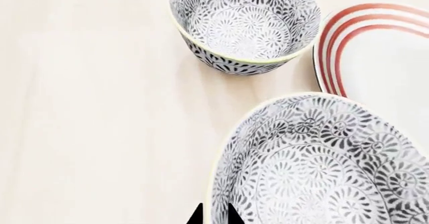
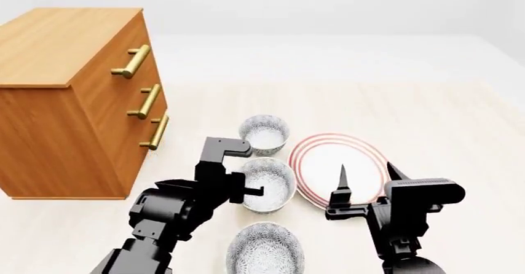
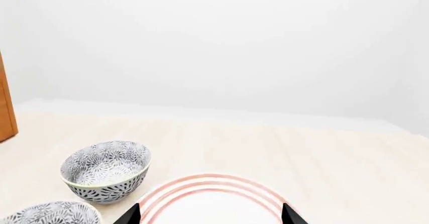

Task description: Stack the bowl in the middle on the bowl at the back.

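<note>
Left wrist view first: the left end effector (image 1: 214, 215) shows only as two dark tips close together, straddling the rim of the bowl in the middle (image 1: 322, 163). Looks like they're pinching that rim, one tip inside and one outside, though I can't see actual contact. Ahead of the end effector sits the bowl at the back (image 1: 244, 25), upright and empty, with the red-ringed plate (image 1: 375, 53) just off to the side of both.

Head view: the left end effector (image 2: 256, 191) is at the near-left rim of the bowl in the middle (image 2: 267, 185), which looks to be resting on the counter (image 2: 426, 114). The bowl at the back (image 2: 264, 134) is just beyond it, and a third bowl (image 2: 264, 249) is nearer the robot. The right end effector (image 2: 365, 188) hangs over the plate (image 2: 340, 166), fingers spread wide, holding nothing. A wooden drawer cabinet (image 2: 74, 102) stands well apart.

Right wrist view: the right tips are apart at the bottom corners, framing the plate (image 3: 211, 199), back bowl (image 3: 106, 171) off to one side.

My take: confirm a firm rim pinch, lift straight up until clear of the back bowl's rim, move over its centre, lower level. A rim grip will likely tilt the bowl, so go slow.
</note>
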Controlling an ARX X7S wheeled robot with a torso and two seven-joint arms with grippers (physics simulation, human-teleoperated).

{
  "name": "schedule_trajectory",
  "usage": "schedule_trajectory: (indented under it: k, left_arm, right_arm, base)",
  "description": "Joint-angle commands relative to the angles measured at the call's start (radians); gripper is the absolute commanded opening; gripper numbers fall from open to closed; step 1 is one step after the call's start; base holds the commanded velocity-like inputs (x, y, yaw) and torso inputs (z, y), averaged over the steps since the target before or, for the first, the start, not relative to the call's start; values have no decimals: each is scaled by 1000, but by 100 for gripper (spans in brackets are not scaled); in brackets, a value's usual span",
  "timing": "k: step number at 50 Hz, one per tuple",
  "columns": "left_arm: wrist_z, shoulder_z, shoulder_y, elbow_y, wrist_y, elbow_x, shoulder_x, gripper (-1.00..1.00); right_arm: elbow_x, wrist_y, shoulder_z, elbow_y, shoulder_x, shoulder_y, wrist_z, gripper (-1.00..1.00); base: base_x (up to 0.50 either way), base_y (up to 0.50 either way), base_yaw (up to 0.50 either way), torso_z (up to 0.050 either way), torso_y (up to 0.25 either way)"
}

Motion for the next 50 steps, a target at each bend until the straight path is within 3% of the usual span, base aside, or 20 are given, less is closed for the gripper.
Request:
schedule_trajectory:
  k: [1, 12, 41, 44, 50]
  left_arm:
    - [-23, -27, -6, 19, -25, -47, -17, -100]
    - [-21, -82, 8, 140, -90, -134, -47, -100]
    - [-36, -268, 19, 403, -305, -417, -94, -100]
    - [-44, -292, 17, 425, -337, -455, -96, -100]
    - [-71, -335, 12, 463, -389, -515, -101, -100]
  right_arm:
    - [3, 27, -16, -7, 1, 18, 5, 100]
    - [16, 110, -27, -57, 2, 52, 26, 100]
    - [29, 120, -31, -62, 7, 55, 48, 100]
    - [16, 31, -20, -124, 21, -102, 52, 100]
    - [-3, 41, -52, -71, 2, -53, 59, 100]
  base:
    - [0, 0, 0, 0, 0]
    - [0, 0, 0, 0, 0]
    - [0, 0, 0, 0, 0]
    - [0, 0, 0, 0, 0]
    - [0, 0, 0, 0, 0]
